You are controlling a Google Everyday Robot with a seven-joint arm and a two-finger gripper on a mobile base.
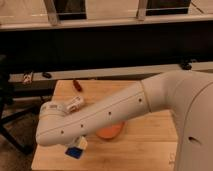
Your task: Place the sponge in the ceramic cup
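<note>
gripper near-left over the table, pinching the sponge at its tip | arm crosses mid-scene | orange bowl just right | ceramic cup unseen, perhaps behind arm | advice: hold pinch firm, centre over the cup's mouth, not the bowl, release low

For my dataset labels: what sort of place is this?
Likely a robotics lab or workshop: a wooden table beside a long dark bench, and a white robot arm whose gripper, at the table's near edge, is shut on the sponge.
</note>
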